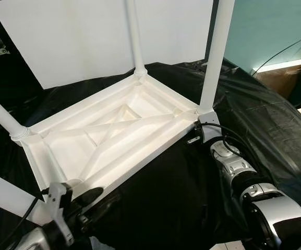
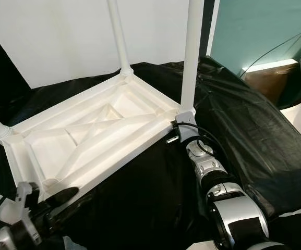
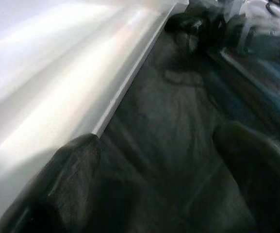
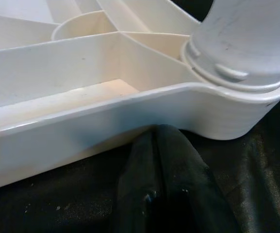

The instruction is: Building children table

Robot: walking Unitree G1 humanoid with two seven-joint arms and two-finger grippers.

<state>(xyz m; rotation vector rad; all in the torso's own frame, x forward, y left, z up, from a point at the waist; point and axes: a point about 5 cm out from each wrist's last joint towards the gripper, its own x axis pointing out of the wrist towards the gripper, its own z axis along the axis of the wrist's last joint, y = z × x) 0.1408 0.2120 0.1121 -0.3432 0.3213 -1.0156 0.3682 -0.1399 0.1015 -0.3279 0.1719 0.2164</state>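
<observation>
The white plastic children's table top [image 1: 113, 130] lies upside down on the crinkled black plastic sheet [image 1: 166, 203], with 4 white round legs [image 1: 214, 57] standing in its corner sockets. The right gripper [image 4: 159, 165], arm stretched forward, presses its closed fingers against the rim below the near right leg. The left gripper [image 3: 154, 179], fingers spread, reaches low beside the table's near corner.

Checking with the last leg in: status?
Left gripper open at tabletop's near-left corner. Right gripper shut, tips against the near-right corner. Upside-down white tabletop on black cloth: four legs socketed.
</observation>
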